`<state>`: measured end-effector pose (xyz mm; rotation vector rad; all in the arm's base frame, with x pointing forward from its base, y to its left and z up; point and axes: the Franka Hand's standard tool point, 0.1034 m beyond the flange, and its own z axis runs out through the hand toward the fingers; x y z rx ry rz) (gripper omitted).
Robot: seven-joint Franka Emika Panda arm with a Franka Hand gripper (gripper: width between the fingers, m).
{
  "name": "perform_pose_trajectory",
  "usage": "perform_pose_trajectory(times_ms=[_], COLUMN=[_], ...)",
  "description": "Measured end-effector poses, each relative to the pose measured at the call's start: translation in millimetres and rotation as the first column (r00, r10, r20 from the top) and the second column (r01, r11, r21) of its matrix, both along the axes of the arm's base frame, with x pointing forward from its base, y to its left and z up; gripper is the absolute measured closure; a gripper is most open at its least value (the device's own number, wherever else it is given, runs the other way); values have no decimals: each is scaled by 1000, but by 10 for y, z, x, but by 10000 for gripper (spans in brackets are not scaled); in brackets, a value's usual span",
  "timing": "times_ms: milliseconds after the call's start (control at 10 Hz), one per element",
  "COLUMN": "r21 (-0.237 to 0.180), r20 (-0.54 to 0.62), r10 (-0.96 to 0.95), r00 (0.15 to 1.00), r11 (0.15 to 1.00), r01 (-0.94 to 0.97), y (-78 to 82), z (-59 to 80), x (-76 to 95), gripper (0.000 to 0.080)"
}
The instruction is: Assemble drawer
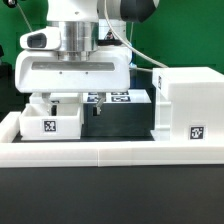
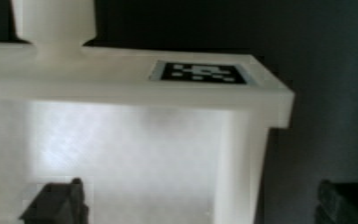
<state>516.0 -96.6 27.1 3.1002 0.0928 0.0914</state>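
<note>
gripper (image 2: 197, 203) (tips cut off) over blurry drawer (image 2: 140, 130)

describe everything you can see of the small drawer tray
The drawer is a small white plastic-looking tray, open on top, with a square black-and-white tag on its near face. It sits upright at the exterior view's left, behind the front border rail, under the open gripper; whether the fingers touch it is unclear.

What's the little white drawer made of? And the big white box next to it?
The drawer looks like white plastic: one even colour, smooth walls and softly rounded edges, with a dull rather than shiny finish. The box seems to be the same plain white plastic, since its flat sides look alike. The pictures alone can't make this certain.
</note>
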Motion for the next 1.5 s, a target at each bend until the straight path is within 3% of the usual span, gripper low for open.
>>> perform_pose_trajectory(times_ms=[300,700,1000,1100,1200,1300,1500], r21=[11,18,13,13,13,13,13], r20=[-15,-22,-12,-12,-12,-12,-12], r10=[-9,9,14,13,13,13,13], r00=[1000,1000,1000,1000,1000,1000,1000], r11=[1000,1000,1000,1000,1000,1000,1000], r01=[10,-8,-13,-13,-13,-13,-13], y=[-75,75,85,84,84,84,84], z=[-64,-170,-182,-182,-181,-181,-181], x=[-67,-117,-104,-104,-104,-104,-104], gripper=[151,151,151,246,440,440,711])
